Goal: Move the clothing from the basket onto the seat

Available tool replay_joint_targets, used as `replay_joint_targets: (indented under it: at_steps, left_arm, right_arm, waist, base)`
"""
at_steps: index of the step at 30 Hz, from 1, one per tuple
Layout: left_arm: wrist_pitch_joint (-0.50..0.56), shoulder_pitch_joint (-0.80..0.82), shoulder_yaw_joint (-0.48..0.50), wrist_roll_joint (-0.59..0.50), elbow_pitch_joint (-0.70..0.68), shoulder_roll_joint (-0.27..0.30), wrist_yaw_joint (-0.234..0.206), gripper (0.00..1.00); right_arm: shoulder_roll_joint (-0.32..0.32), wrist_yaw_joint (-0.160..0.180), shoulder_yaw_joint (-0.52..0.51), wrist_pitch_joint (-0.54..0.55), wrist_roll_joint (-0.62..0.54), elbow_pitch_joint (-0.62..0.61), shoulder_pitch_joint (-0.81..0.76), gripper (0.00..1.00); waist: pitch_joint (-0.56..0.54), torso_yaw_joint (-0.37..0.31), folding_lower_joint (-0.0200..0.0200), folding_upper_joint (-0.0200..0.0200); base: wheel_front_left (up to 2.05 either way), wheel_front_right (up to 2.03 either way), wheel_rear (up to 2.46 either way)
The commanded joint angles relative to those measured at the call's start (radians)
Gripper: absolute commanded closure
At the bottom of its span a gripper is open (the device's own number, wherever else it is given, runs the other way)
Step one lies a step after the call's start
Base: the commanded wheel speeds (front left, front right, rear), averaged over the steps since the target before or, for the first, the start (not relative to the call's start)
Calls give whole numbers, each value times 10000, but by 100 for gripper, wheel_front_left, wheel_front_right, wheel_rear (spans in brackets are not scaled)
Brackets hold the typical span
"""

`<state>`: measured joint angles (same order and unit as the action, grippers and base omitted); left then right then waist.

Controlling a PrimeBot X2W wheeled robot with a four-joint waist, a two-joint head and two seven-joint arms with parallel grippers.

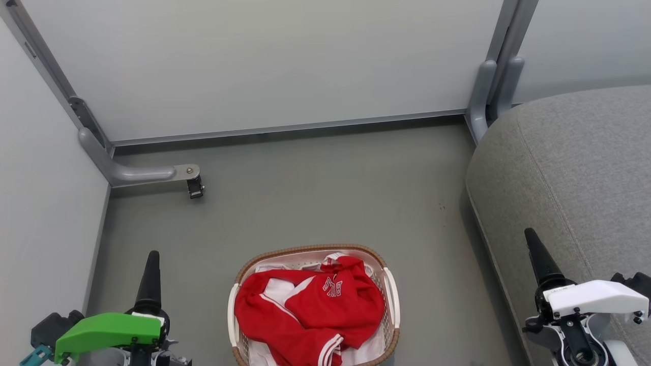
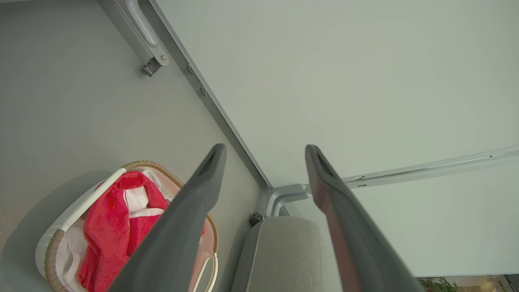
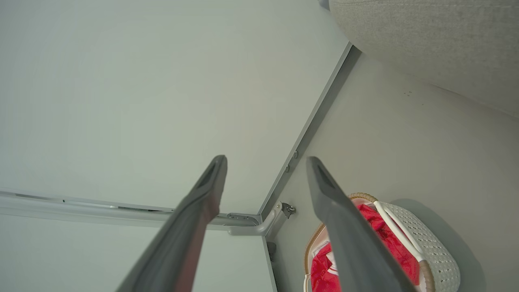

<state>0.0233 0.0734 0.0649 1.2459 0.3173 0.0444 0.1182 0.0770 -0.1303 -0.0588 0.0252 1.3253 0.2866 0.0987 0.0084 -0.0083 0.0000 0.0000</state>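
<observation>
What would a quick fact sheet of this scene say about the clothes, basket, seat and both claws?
clothing: red with white trim, bunched in the basket
basket: white, brown rim, on the grey floor
seat: grey cushion, right of the basket, apart from it
left gripper: open, holding nothing
right gripper: open, holding nothing
progress: clothing not yet lifted
</observation>
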Motion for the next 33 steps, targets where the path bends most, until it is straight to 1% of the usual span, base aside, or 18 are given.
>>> replay_joint_targets:
  at_steps: [1,13,18,24,33]
  left_arm:
    - [-117,324,-35,-546,-110,112,-53,0]
    - [-587,252,-378,-2784,13,248,-321,0]
    - [-772,231,-576,-3638,121,344,-508,0]
    - [-980,167,-892,-4556,321,440,-721,0]
    - [-1258,61,-1325,-5742,580,629,-1043,0]
  right_arm:
    - [145,-3,57,-126,-452,-159,319,0]
    - [385,-3,538,-597,-2475,6,359,0]
    - [462,-4,681,-784,-3311,93,378,0]
    - [647,-4,1119,-990,-4332,210,388,0]
    - [737,-4,1384,-1271,-5720,297,381,0]
  waist:
    - [3,0,0,0]
    - [10,-8,0,0]
    - [12,-21,0,0]
    - [1,-26,0,0]
    - [-14,-19,0,0]
  base:
    - [0,0,0]
    - [0,0,0]
    - [0,0,0]
    - [0,0,0]
    - [0,0,0]
